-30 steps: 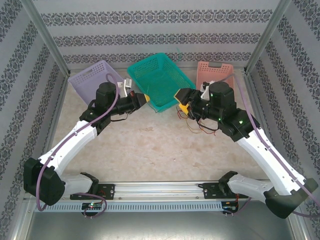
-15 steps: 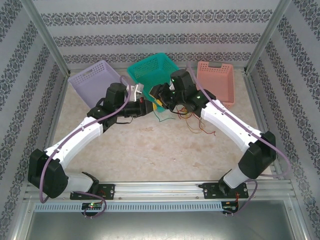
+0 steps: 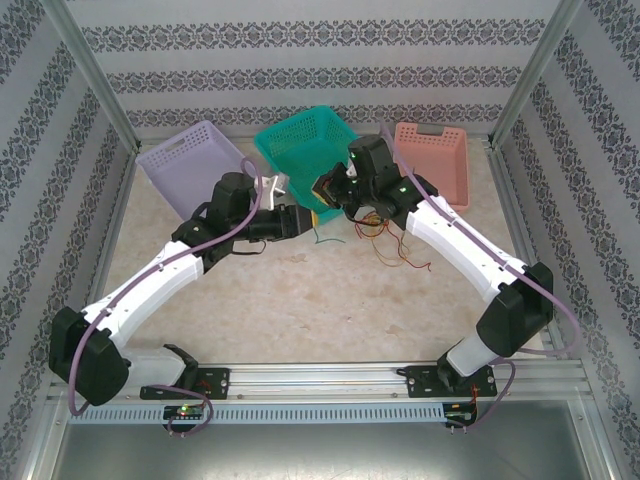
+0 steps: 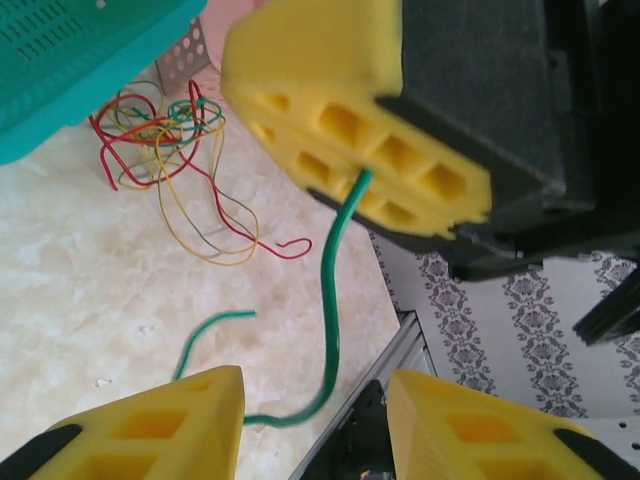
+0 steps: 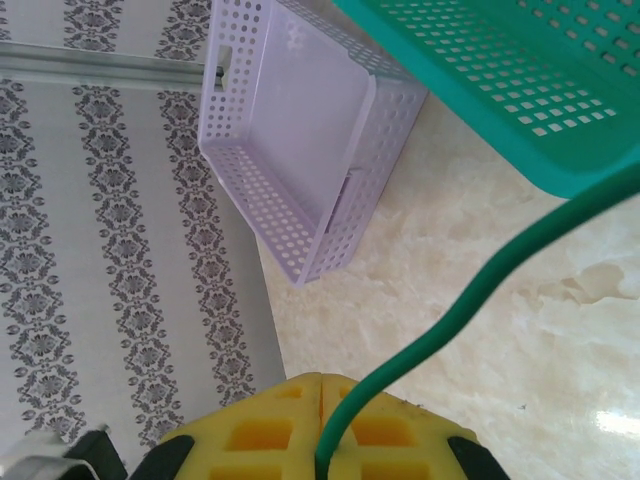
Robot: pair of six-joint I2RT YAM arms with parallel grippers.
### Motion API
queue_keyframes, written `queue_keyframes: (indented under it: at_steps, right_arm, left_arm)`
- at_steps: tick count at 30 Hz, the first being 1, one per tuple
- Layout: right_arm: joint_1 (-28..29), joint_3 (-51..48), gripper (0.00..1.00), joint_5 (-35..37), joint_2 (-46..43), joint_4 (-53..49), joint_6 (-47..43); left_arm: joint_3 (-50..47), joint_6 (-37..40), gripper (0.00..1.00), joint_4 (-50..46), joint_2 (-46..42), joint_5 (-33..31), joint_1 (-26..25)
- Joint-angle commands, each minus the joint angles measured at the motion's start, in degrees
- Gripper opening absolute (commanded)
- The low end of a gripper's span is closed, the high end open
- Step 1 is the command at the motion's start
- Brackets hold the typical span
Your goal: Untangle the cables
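A green cable [image 4: 335, 290] hangs from my right gripper [image 5: 322, 440], whose yellow fingers are shut on its upper end. From above, that gripper [image 3: 322, 193] sits at the teal basket's front edge, and the green cable [image 3: 318, 236] droops to the table below it. My left gripper [image 4: 315, 420] faces it from just left, jaws open; the cable's lower loop runs past its left finger [image 4: 170, 425]. In the top view the left gripper [image 3: 300, 220] is a finger-length from the right one. A tangle of red, yellow and green cables [image 4: 170, 140] lies on the table, to the right [image 3: 385, 238].
A teal basket [image 3: 300, 140] stands tilted at the back centre. To its left is a lavender basket [image 3: 185, 165] and to its right a pink basket [image 3: 435, 150]. Patterned walls and metal posts ring the table. Open marble lies in front of the grippers.
The right arm swung left to meet the left gripper and shut on the green cable. The left gripper went from shut to open, letting the cable go.
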Motion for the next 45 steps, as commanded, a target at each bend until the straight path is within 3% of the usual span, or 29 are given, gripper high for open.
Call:
queue_keyframes:
  at_steps: [1, 7, 9, 12, 13, 17, 26, 29, 32, 33, 36, 37, 41, 45]
  right_arm:
    - [-0.01, -0.78, 0.00, 0.86, -1.48, -1.34, 0.78]
    - [-0.16, -0.51, 0.00, 0.93, -1.40, -2.08, 1.24]
    - [-0.26, -0.42, 0.00, 0.97, -1.62, -2.08, 1.31]
    - [-0.82, -0.46, 0.00, 1.09, -1.97, -2.52, 0.76]
    - [-1.29, -0.55, 0.00, 1.10, -2.19, -2.48, 0.27]
    - [-4.51, -0.36, 0.00, 1.00, -3.29, -1.57, -6.19]
    - [-9.43, 5.38, 0.00, -4.15, -3.05, -3.29, -37.16]
    - [-11.59, 3.26, 0.00, -5.95, -4.43, -1.46, -38.65]
    - [-13.01, 1.81, 0.00, -12.02, -4.68, 2.70, -37.55]
    - [-12.95, 2.54, 0.00, -14.17, -4.15, 2.76, -37.90]
    - [-12.16, 3.75, 0.00, -17.09, -3.62, 2.45, -39.92]
    - [-12.13, 3.80, 0.00, -17.88, -3.64, 2.11, -40.92]
    - [-12.07, 2.09, 0.00, -22.88, -4.62, 2.40, -45.94]
    - [-11.90, -1.33, 0.00, -32.73, -5.32, 5.30, -51.31]
  left_arm:
    - [-0.97, -1.21, 0.46, 3.20, -0.07, -0.27, -2.10]
    - [0.84, 0.75, 0.43, 0.41, 1.82, -1.53, -4.20]
    - [1.03, 1.78, 0.31, -1.23, 2.24, -2.77, -4.41]
    - [0.80, 3.01, 0.02, -2.92, 2.16, -4.52, -4.45]
    - [0.76, 3.45, 0.00, -3.37, 2.05, -4.55, -4.41]
    - [0.28, 4.38, 0.00, -4.31, 2.24, 0.17, -4.42]
    - [0.20, 7.68, 0.00, -10.47, 3.40, 12.31, -4.65]
    - [1.73, 9.41, 0.00, -14.12, 4.72, 15.72, -5.34]
    - [4.31, 12.20, 0.00, -18.96, 6.08, 15.03, -6.42]
    - [4.84, 12.21, 0.01, -19.21, 6.26, 14.96, -6.43]
    - [7.57, 11.44, 0.34, -19.95, 5.48, 11.18, -6.46]
    - [9.14, 10.91, 0.39, -20.50, 5.09, 9.09, -6.19]
    - [15.04, 3.10, 0.50, -17.86, 3.03, 3.49, -3.58]
    - [19.13, -7.42, 0.60, -13.43, 2.64, -0.09, 0.71]
